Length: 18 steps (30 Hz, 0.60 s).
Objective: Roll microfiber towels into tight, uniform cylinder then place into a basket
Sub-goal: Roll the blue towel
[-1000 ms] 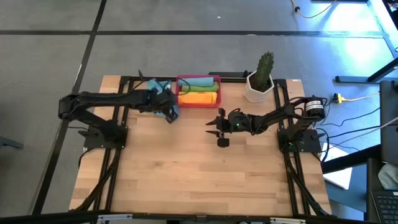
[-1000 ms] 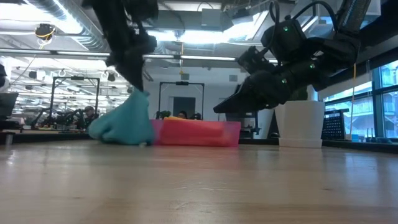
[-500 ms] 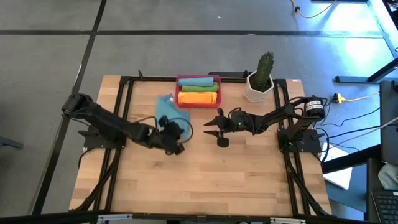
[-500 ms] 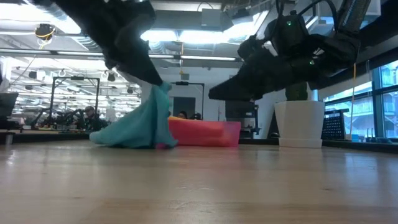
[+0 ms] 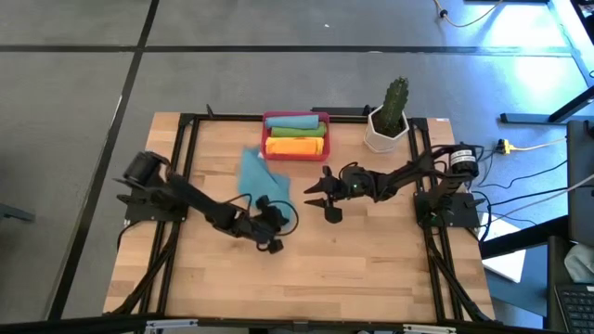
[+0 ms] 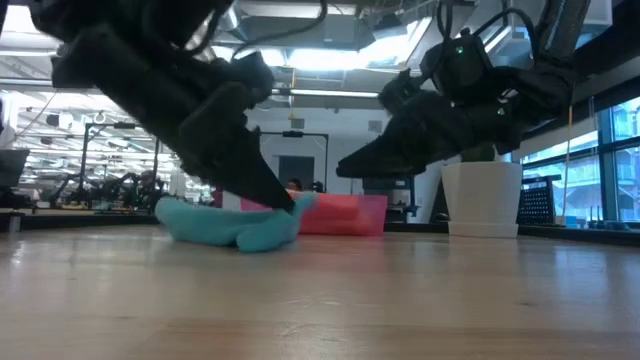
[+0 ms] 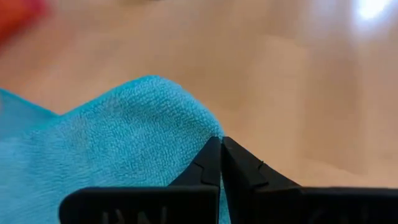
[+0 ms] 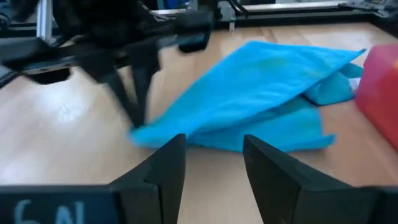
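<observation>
A teal blue microfiber towel (image 5: 256,176) lies drawn out on the table, from beside the red basket (image 5: 295,122) toward the table's middle. My left gripper (image 5: 277,209) is shut on its near end, low over the wood. My right gripper (image 5: 320,195) hangs open just right of the towel, above the table, with nothing between its fingers (image 8: 168,165). The basket at the far edge holds rolled towels in blue, green and orange. In the low view the towel (image 6: 225,220) rests in lumpy folds in front of the basket (image 6: 350,213). My left gripper pinches the towel's near corner (image 7: 198,142) between its two shut fingers. The fingers (image 8: 134,102) come slanting down from above and from the table's left. The corner (image 8: 142,134) sits just above the wood; the rest of the towel lies on the table behind it.
A white pot with a cactus (image 5: 388,119) stands at the far right, beside the basket. A black frame runs along the table's left, right and far edges. Bare wood (image 5: 306,278) stretches across the near half of the table.
My left gripper has swung from beside the basket toward the table's near edge and its middle, sinking and tipping up toward level, still shut on the towel. The towel, bunched up by the basket before, has been dragged out into a long, lumpy shape on the table.
</observation>
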Tool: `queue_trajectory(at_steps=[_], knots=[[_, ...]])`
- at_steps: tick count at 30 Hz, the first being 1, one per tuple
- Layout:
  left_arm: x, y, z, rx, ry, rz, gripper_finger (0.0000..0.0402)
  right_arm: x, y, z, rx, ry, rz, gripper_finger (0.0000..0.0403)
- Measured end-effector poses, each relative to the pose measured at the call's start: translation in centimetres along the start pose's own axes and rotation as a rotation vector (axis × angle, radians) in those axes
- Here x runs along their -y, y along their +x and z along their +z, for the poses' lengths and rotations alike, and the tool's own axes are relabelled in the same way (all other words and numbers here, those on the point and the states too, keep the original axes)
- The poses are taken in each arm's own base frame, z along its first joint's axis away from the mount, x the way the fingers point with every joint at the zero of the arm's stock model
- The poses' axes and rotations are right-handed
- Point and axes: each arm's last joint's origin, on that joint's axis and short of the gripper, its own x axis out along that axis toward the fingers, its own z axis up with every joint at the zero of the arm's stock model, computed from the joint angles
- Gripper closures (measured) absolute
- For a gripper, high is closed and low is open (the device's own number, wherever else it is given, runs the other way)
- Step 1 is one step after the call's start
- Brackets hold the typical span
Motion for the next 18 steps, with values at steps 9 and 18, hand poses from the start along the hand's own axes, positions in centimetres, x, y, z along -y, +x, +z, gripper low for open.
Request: queue_trajectory(at_steps=[9,18], knots=[[1.3,1.6,1.4,0.058,-0.032,-0.192,0.0339,0.9,0.0,-0.3,-0.01,0.012,-0.026,0.024],[0.1,-0.4,5.5,0.024,0.097,-0.091,0.0255,1.0,0.0,-0.4,-0.02,0.013,-0.022,0.024]])
